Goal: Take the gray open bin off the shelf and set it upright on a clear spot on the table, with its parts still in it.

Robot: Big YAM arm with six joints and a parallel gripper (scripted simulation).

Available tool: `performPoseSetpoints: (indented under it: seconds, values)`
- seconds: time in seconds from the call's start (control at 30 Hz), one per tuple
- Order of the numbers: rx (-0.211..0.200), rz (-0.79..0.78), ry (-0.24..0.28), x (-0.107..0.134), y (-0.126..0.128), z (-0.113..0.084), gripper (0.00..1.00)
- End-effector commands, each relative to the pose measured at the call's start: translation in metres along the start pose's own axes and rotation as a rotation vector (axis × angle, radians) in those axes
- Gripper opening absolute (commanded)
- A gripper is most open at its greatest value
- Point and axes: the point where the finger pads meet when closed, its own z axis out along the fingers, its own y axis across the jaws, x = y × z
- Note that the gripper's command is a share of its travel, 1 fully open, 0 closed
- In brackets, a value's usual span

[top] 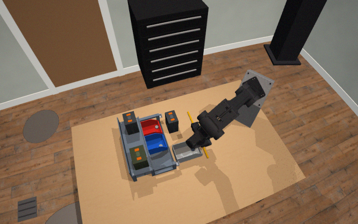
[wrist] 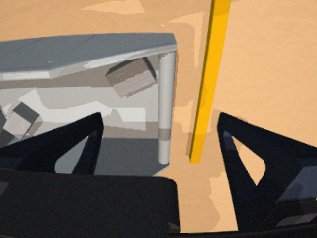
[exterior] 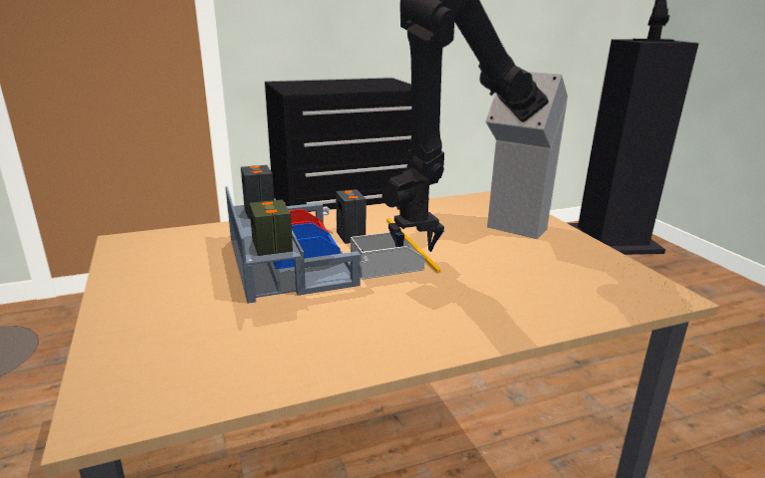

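Observation:
The gray open bin (top: 188,157) (exterior: 394,265) (wrist: 166,99) stands upright on the table (top: 105,195) (exterior: 282,365), just in front of the shelf (top: 133,141) (exterior: 300,276). In the wrist view, blocky parts lie inside it, one part (wrist: 128,79) near its end wall and another part (wrist: 21,120) at the left edge. My gripper (exterior: 415,248) (wrist: 159,119) is open and points down at the bin's end away from the shelf. One finger is over the bin's inside, the other beyond its end wall. Neither finger visibly presses on the wall. The fingers' exact height is unclear.
A yellow strip (top: 189,117) (exterior: 425,258) (wrist: 210,74) lies close beyond the bin's end. A dark case (top: 172,122) (exterior: 351,216) stands behind the bin. The shelf holds a red bin (top: 148,128), a blue bin (top: 153,142), another dark case (top: 130,124) and an olive case (top: 139,158).

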Motion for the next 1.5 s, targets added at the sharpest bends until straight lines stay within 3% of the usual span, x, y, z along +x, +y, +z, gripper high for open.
performPoseSetpoints:
  seconds: [0.0, 0.8, 1.47]
  values:
    - [0.007, 0.008, -0.018, -0.010, -0.005, -0.018, 0.90]
    - [0.003, 0.007, -0.016, -0.008, -0.004, -0.066, 0.90]
    - [0.001, 0.011, -0.016, -0.008, -0.003, -0.077, 0.90]
